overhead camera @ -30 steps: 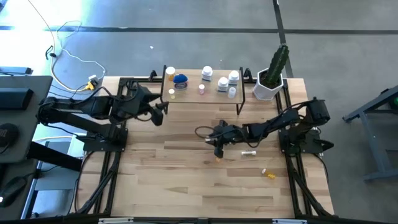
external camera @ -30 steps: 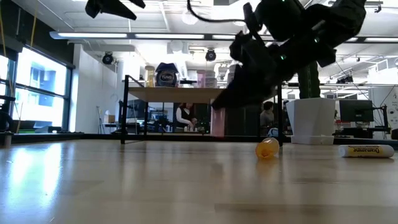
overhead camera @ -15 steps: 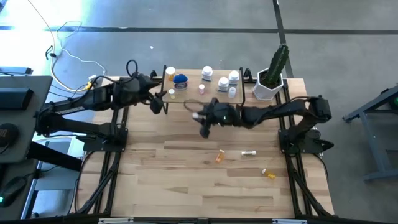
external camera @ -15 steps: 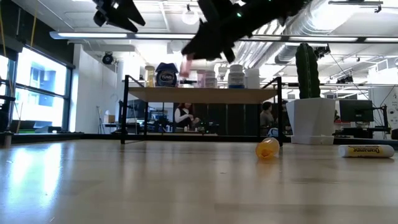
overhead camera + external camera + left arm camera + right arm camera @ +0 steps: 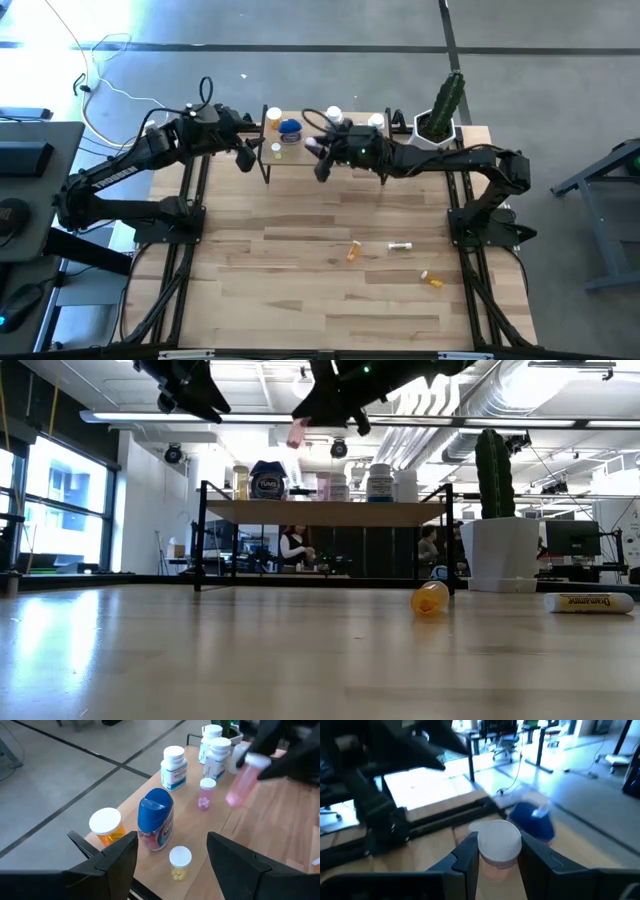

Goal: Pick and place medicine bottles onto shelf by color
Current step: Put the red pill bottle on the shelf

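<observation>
The worktop (image 5: 300,290) is carrying the whole scene, with three stray bottles lying on their sides across its middle, well apart from the shelf (image 5: 300,157) along its far edge. The shelf's wood top is gathering the sorted bottles: orange ones and the blue-lidded jar (image 5: 156,819) are standing toward its left end, white bottles (image 5: 174,767) toward the right, and a small pink bottle (image 5: 205,793) between them, so the grouping appears to be running by colour.

The right arm is reaching far across from its base, holding the right gripper (image 5: 322,162) above the shelf's front edge near the middle. Its jaws are closing narrowly around a pink bottle with a white cap (image 5: 499,842), cap toward the wrist camera, probably so the bottle can be lowered upright. In the low view this carried bottle (image 5: 297,432) is hanging clear above the shelf top, not yet set down; judging by colour, it is likely heading for the spot beside the pink one already there.

The left gripper (image 5: 243,157) is hovering just off the shelf's left end, jaws standing wide and holding nothing, seemingly waiting clear of the other arm.

Smallest are the bottles left on the worktop: an orange bottle (image 5: 430,598), a white tube-like bottle (image 5: 588,602), and another orange one (image 5: 432,281).
</observation>
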